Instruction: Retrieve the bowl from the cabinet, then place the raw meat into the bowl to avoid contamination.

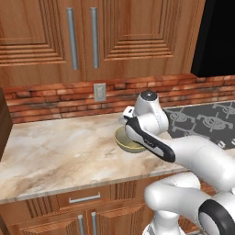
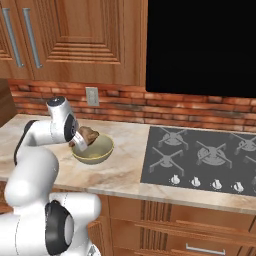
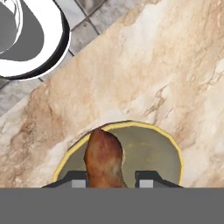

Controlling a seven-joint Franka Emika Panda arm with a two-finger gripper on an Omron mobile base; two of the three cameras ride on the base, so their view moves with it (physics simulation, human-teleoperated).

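Note:
The pale olive bowl [image 1: 123, 142] [image 2: 98, 153] [image 3: 151, 148] with a yellowish rim sits on the marble counter [image 1: 55, 147], left of the cooktop. My gripper [image 2: 83, 140] [image 3: 107, 180] hangs just over the bowl's near-left rim. It is shut on the raw meat [image 2: 89, 134] [image 3: 103, 158], a brown lumpy piece that sticks out between the fingertips above the bowl's inside. In the left base view my own arm hides the hand and the meat. The reddish-brown cabinet [image 1: 46, 36] [image 2: 75, 35] above the counter has its doors closed.
A grey cooktop [image 2: 200, 155] [image 1: 206, 120] with burners and knobs lies right of the bowl. Behind it is a brick backsplash with a wall outlet [image 1: 99, 92] [image 2: 92, 96]. A black built-in unit [image 2: 200, 45] sits above the cooktop. Drawers and doors run below the counter edge.

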